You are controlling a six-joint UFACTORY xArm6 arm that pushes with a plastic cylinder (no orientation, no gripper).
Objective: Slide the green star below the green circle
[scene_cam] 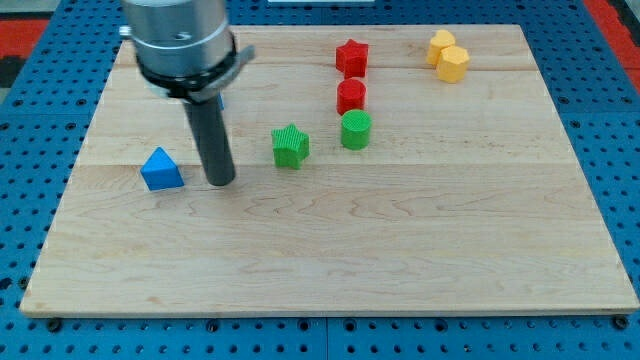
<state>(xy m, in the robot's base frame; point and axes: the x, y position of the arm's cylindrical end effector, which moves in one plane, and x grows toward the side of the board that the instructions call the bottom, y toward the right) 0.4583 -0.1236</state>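
The green star (290, 146) lies on the wooden board (330, 260), left of and slightly lower than the green circle (355, 130). The two are apart by a small gap. My tip (221, 182) rests on the board to the left of the green star, with a clear gap between them, and just right of the blue triangle (161, 170). The rod rises from the tip to the arm's grey head at the view's top left.
A red circle (351, 97) sits directly above the green circle, and a red star (351, 57) above that. Two yellow blocks (448, 55) lie touching at the view's top right. A blue block is mostly hidden behind the rod's head.
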